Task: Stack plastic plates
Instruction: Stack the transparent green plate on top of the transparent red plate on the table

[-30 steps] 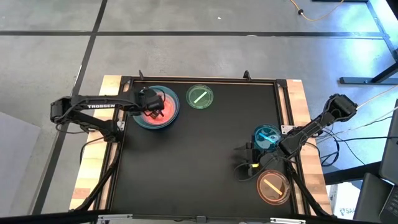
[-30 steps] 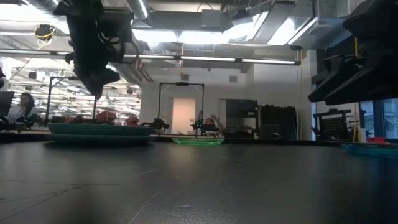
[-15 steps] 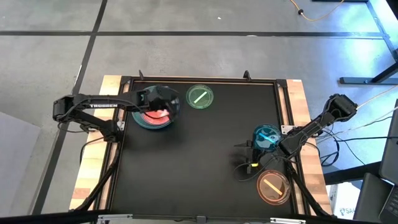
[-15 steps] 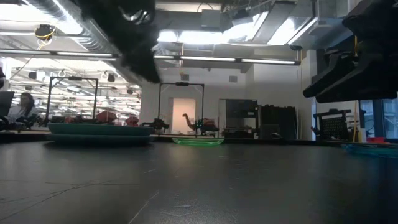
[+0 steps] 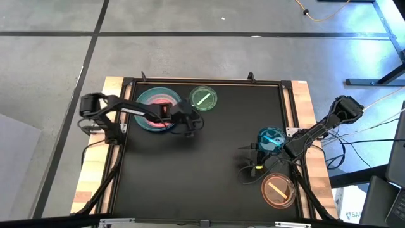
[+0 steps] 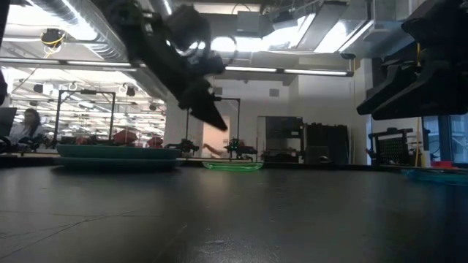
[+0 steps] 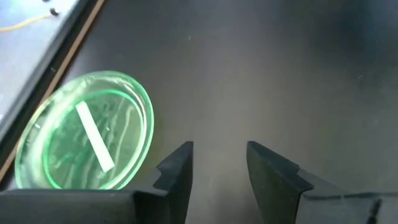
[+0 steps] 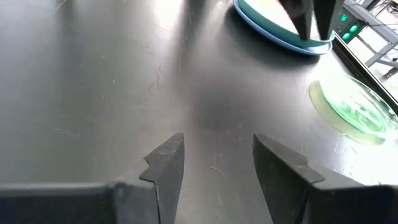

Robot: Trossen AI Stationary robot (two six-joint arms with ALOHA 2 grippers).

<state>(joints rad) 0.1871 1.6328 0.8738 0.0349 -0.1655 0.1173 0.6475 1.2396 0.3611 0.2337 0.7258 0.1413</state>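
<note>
A stack of large plates (image 5: 152,101) with a pink plate (image 5: 159,114) on top rests on the table's far left; it also shows in the low view (image 6: 117,155). A translucent green plate (image 5: 204,99) lies flat to its right (image 7: 84,140). A translucent blue plate with a stripe (image 5: 271,139) and an orange plate (image 5: 278,190) lie near the right edge. My left gripper (image 5: 191,125) hangs open above bare table, just right of the stack and near the green plate (image 7: 217,162). My right gripper (image 5: 248,163) waits open beside the blue plate (image 8: 217,155).
The black table top (image 5: 209,164) has a raised frame with wooden strips along both sides (image 5: 302,101). Between the stack and the right-hand plates the middle of the table is bare. Beyond the table lies a room with racks and lights (image 6: 285,146).
My left gripper has swung away from above the stack toward the table's right and slightly toward its near edge, and now hangs over bare table beside the green plate. The pink plate has stayed on the stack. The right arm has kept still.
</note>
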